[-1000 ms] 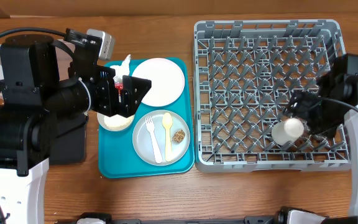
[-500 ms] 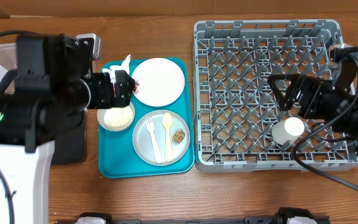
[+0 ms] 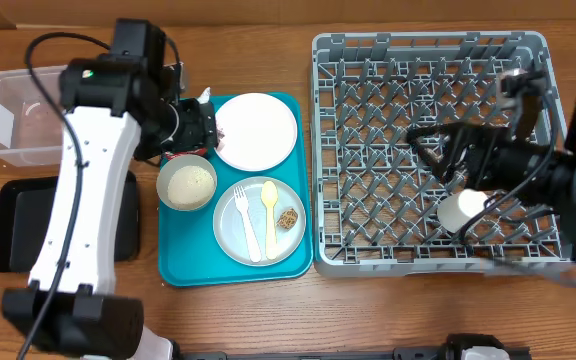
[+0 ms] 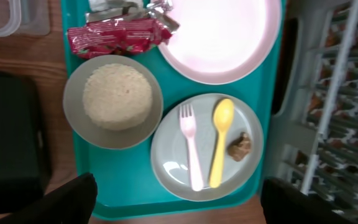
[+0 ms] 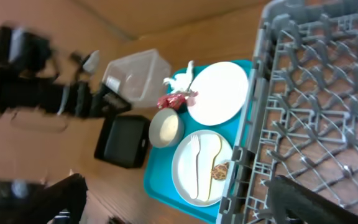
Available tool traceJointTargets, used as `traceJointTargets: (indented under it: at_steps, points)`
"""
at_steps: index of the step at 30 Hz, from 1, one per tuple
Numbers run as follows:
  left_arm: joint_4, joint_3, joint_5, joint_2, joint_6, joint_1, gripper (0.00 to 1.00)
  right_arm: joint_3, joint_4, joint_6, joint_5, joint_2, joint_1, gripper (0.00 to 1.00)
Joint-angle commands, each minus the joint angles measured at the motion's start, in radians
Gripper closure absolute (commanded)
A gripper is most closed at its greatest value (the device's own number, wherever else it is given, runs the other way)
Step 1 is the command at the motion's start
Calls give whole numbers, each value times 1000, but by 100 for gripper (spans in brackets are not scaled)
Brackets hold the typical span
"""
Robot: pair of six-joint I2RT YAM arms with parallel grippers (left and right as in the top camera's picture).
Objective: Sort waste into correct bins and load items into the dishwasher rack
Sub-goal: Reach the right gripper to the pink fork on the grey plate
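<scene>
Seen from overhead, the left gripper [image 3: 193, 128] covers most of the crumpled red wrapper [image 4: 117, 36] and white napkin [image 5: 179, 79] at the upper left corner of the teal tray [image 3: 183, 262]. Its wrist view cuts the napkin off at the top edge, and the wrapper's print is too blurred to read. The left arm hides part of the black tray [image 3: 13, 225], lower left, below the clear tub [image 3: 18, 110].

A bowl [image 4: 78, 127] holds rice [image 4: 117, 96]. The grey plate [image 4: 179, 165] carries a white fork [image 4: 190, 146], yellow spoon [image 4: 219, 140] and brown lump [image 4: 240, 144]. The white plate [image 3: 256, 130] is bare.

The right arm hides the right edge of the dishwasher rack [image 3: 368, 60]. A white cup [image 3: 463, 208] sits among its lower right pegs, just below the right gripper [image 3: 433, 155]. Both grippers' jaws are spread wide, grasping nothing.
</scene>
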Motion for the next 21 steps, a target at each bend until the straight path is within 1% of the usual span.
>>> traceJointTargets:
  at_steps: [1,2,5,8,9,12,17,19,21]
  points:
    - [2,-11,-72,51,-13,-54,13,6,9,21,163,-76,107,0]
    - [0,-11,-71,71,-13,-81,14,6,1,51,245,-84,148,0]
    - [-36,-12,-84,104,-23,-142,19,6,-35,140,356,-82,205,0]
    - [-87,-12,-176,113,-107,-190,22,6,-89,191,424,-66,214,0]
    - [-91,-12,-195,111,-117,-195,22,6,-98,198,432,-61,214,0]
    - [-107,-12,-201,95,-131,-188,22,6,-119,199,436,-40,215,0]
    - [-188,-12,-222,54,-172,-167,25,6,-149,197,432,-3,217,1]
    - [-211,-12,-273,19,-203,-148,25,-4,-145,197,433,27,238,3]
    - [-222,-12,-297,-43,-219,-111,24,-13,-132,197,435,64,275,9]
